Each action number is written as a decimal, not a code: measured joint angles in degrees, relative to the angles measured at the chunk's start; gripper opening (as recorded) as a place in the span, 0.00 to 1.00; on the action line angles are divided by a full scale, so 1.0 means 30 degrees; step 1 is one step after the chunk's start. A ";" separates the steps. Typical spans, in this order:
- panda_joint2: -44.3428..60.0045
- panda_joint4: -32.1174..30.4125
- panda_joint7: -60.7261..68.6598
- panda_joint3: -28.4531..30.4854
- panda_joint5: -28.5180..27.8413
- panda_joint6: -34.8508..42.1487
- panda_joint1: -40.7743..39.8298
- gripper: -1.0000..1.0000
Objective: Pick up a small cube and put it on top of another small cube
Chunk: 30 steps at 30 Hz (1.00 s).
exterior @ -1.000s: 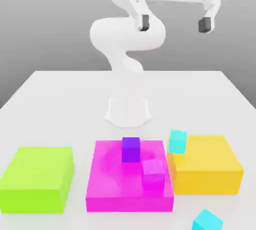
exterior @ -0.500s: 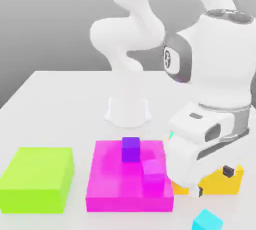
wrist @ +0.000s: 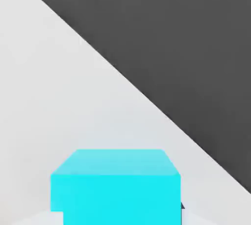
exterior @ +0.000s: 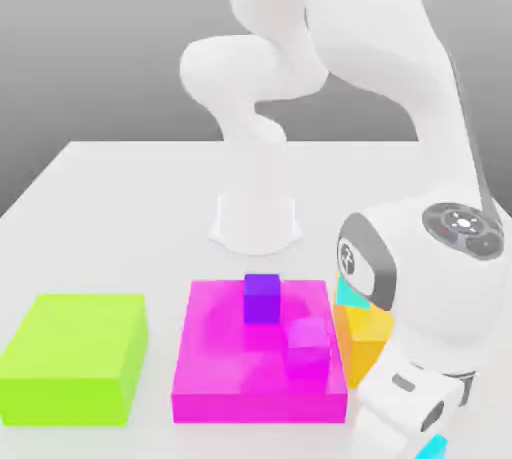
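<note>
Reaching down into the lower right of the exterior view, the white arm has its wrist and hand low over the white surface, hiding the fingers of the pincer; whether they are apart or closed, and whether they hold anything, cannot be told. The small cyan-blue cube appears as a sliver at the bottom edge of the exterior view, just beside the hand's lower end. In the hand view the same cube sits low in the frame on the pale surface, its top face and one side face visible, with the surface's edge running diagonally across the frame against a dark background.

The small purple cube rests on the large flat magenta block in the lower centre of the exterior view, near that block's far edge. A small pink-magenta cube lies on the same block, toward its right side and apart from the purple cube. To the exterior view's right of the magenta block, a yellow-orange block is partly covered by the hand, and a paler turquoise cube shows at its upper left corner. A large flat lime-green block occupies the lower left. The arm's base stands behind the blocks, at centre.
</note>
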<state>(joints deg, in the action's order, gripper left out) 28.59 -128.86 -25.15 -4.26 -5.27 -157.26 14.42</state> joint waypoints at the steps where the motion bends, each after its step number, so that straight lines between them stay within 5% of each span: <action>1: -0.0573 -0.0127 0.0066 -0.0092 0.0088 0.0447 -0.0072 0.00; 30: -1.9920 -1.4213 -0.9147 0.0574 0.2550 0.5639 -0.4798 0.00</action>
<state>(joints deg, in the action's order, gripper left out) -31.17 -171.50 -52.59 -2.54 2.39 -140.35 0.03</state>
